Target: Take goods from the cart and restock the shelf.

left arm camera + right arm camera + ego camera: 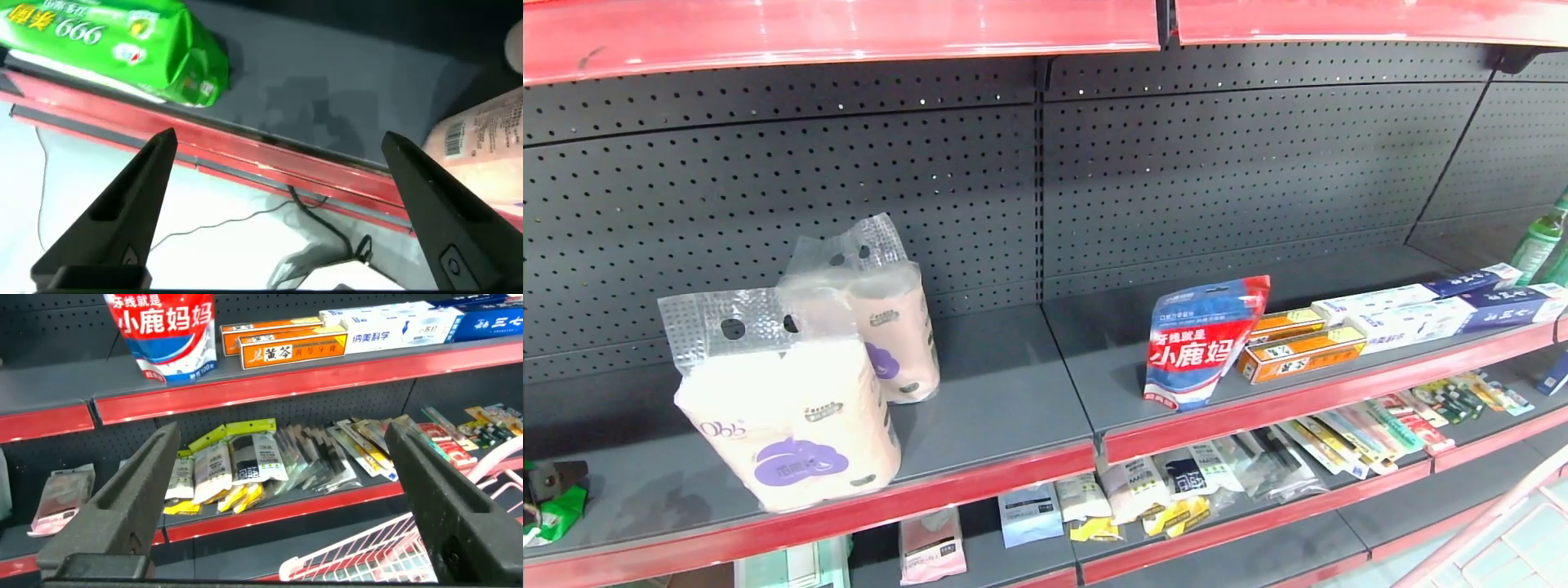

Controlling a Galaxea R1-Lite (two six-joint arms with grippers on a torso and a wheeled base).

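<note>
My left gripper is open and holds nothing, just in front of the red front edge of the grey shelf. A green pack lies on that shelf to one side of it, and a pink toilet paper pack stands on the other. My right gripper is open too, facing the lower shelves from a distance. Beyond it are a red and blue pouch and orange boxes. The cart's pink and white rim lies below it.
On the grey shelf stand two toilet paper packs, the pouch, orange boxes and toothpaste boxes. A green bottle is at the far right. Small packets fill the shelf below. A cart corner shows.
</note>
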